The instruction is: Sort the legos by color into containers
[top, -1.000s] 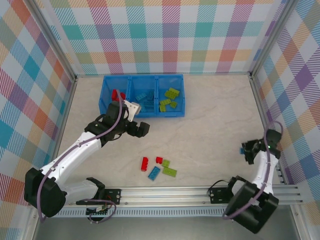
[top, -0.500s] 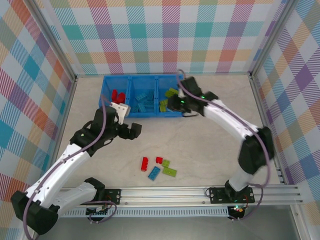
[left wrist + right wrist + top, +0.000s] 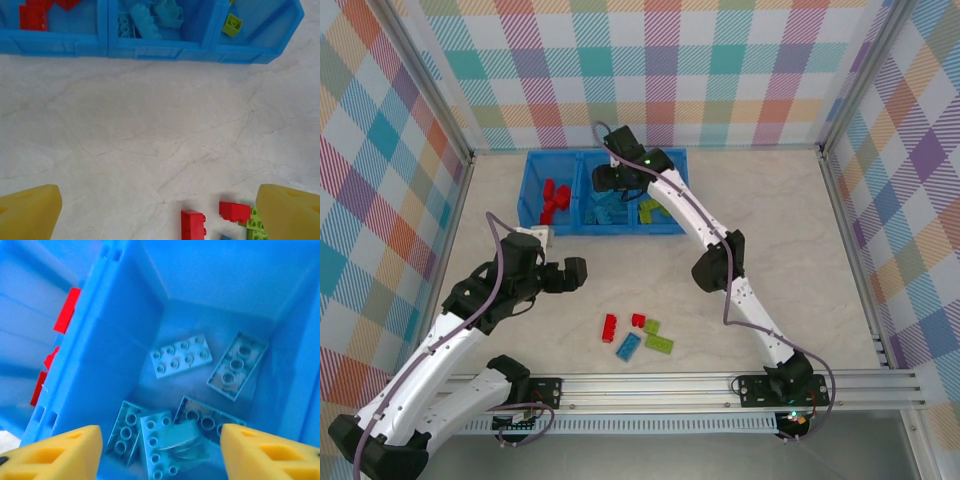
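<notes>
My right gripper (image 3: 159, 452) hangs with its jaws apart and empty over the middle compartment of the tray (image 3: 125, 325), with light blue legos (image 3: 181, 356) directly beneath it. My left gripper (image 3: 160, 212) is spread wide and holds nothing. Loose legos (image 3: 193, 223), perhaps five, lie on the table (image 3: 150, 140) by its right finger.

the tray (image 3: 125, 315) is smooth, faintly glossy blue plastic. the light blue legos (image 3: 181, 356) inside it are smooth moulded plastic. the desk (image 3: 150, 140) looks like pale, matt, veined marble. the front rail (image 3: 660, 385) is ribbed bare metal.
</notes>
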Tool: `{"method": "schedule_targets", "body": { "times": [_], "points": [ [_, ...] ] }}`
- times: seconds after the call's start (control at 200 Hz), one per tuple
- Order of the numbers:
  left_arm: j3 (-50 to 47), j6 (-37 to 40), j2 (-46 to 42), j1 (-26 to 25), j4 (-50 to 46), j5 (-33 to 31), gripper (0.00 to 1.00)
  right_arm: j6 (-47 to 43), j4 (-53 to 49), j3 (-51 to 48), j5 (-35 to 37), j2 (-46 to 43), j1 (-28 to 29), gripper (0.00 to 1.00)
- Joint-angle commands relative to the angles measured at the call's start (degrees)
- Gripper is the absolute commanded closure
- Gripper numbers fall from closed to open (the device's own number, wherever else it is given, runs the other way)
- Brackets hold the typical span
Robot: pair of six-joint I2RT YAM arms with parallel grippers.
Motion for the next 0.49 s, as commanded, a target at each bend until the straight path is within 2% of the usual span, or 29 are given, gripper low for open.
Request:
{"method": "schedule_targets", "body": {
  "times": [0.0,0.08,0.125,0.16,0.275,0.36,0.49],
  "points": [
    [-1.41,-3.14,-0.76,-0.45,-2.16,3.18,0.01,-2.66,-9.97,1.76,1.78,-2.87,-0.16,0.35],
    [-2.69,-4.82,-0.56,-0.83,-1.76,5.95,0.04,-5.68,-16.17,10.57,2.6,-0.26,-0.16,0.35],
    [-3.72,-6.22,-0.16,-1.62,-1.3,7.02,0.06,-8.8,-17.91,7.96,2.89,-2.49,-0.15,0.34],
    [-4.55,-7.22,0.39,-2.65,-0.96,7.63,0.07,-11.54,-20.85,10.41,3.12,-2.41,-0.15,0.33],
    [-6.91,-10.51,3.4,-9.34,0.92,5.8,0.09,-20.61,-28.66,10.6,1.48,-5.06,-0.07,0.27],
    [-8.74,-13.34,5.77,-14.32,2.99,2.9,0.09,-23.09,-30.35,4.6,1.68,-9.86,-0.33,0.18],
    [-10.76,-15.18,9.88,-21.35,5.9,-1.12,0.14,-25.45,-30.43,-8.02,7.27,-18.83,-0.33,0.15]
  ]
}}
